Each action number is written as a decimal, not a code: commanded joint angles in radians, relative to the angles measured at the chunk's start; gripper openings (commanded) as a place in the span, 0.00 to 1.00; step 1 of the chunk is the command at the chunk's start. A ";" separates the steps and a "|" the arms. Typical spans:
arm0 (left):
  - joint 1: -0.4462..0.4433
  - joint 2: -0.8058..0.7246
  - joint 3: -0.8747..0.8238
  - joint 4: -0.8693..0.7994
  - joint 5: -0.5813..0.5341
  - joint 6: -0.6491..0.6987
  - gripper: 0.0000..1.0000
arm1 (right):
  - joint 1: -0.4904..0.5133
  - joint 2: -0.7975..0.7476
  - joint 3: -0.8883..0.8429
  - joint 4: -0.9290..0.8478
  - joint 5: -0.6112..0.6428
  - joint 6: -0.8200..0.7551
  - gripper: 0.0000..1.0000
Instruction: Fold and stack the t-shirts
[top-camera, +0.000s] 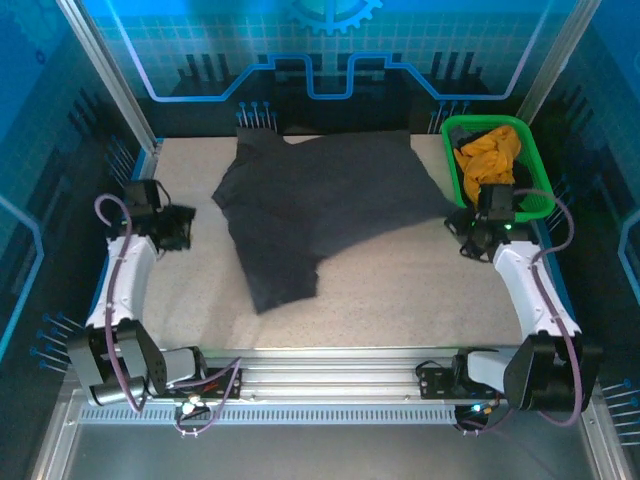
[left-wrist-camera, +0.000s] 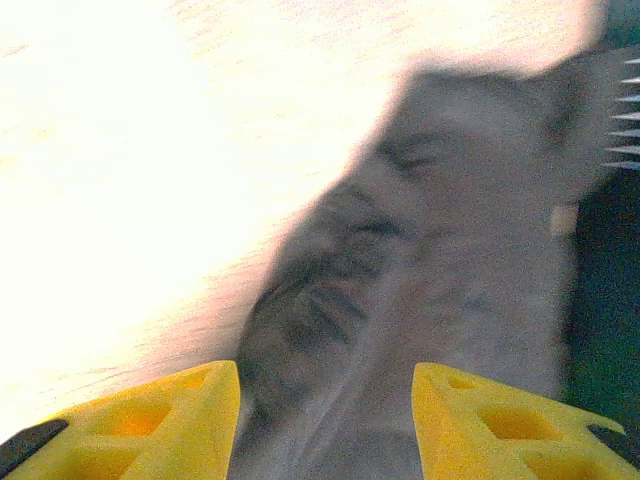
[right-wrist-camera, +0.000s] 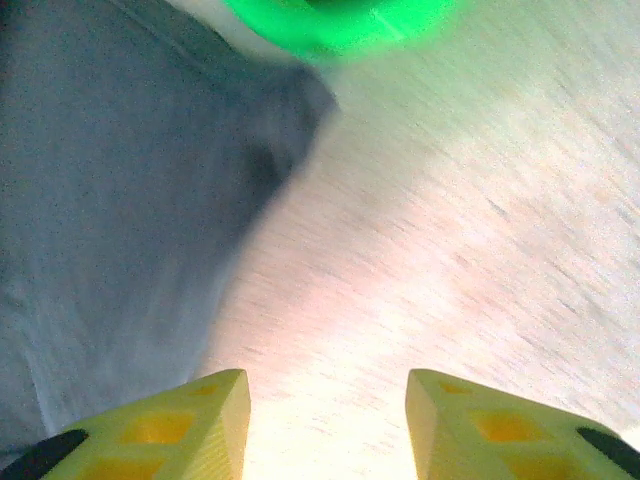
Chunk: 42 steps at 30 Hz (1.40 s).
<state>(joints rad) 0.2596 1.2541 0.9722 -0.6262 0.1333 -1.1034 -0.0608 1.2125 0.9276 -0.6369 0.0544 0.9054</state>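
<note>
Beside the green basket (top-camera: 485, 121), its orange t-shirt (top-camera: 490, 152) seemingly bunched, the black t-shirt (top-camera: 330, 205) sprawls; left gripper (left-wrist-camera: 325, 400) and right gripper (right-wrist-camera: 325, 395) gape empty.

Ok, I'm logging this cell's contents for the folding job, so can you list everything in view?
dark charcoal cloth t-shirt: one, charcoal, spread rumpled over the table's far middle
bright orange cloth t-shirt: one, orange, bunched inside the basket
green plastic basket: one, green, table's far right corner
speckled beige table: one, beige
left arm: one, white, left edge
right arm: one, white, right edge
left yellow fingers: two, apart, empty
right yellow fingers: two, apart, empty
</note>
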 joint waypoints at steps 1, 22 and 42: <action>-0.040 -0.081 -0.044 -0.021 -0.081 0.079 0.52 | 0.049 -0.012 -0.016 -0.033 0.095 -0.013 0.48; -0.465 0.366 -0.010 0.239 -0.041 -0.199 0.29 | 0.204 0.597 0.408 -0.004 0.069 -0.305 0.36; -0.089 0.337 -0.250 0.229 0.004 -0.112 0.28 | 0.355 0.784 0.420 -0.298 -0.004 -0.124 0.39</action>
<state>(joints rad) 0.1093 1.5856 0.7677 -0.3008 0.1726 -1.3010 0.2405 2.0567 1.4700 -0.8268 0.1116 0.6731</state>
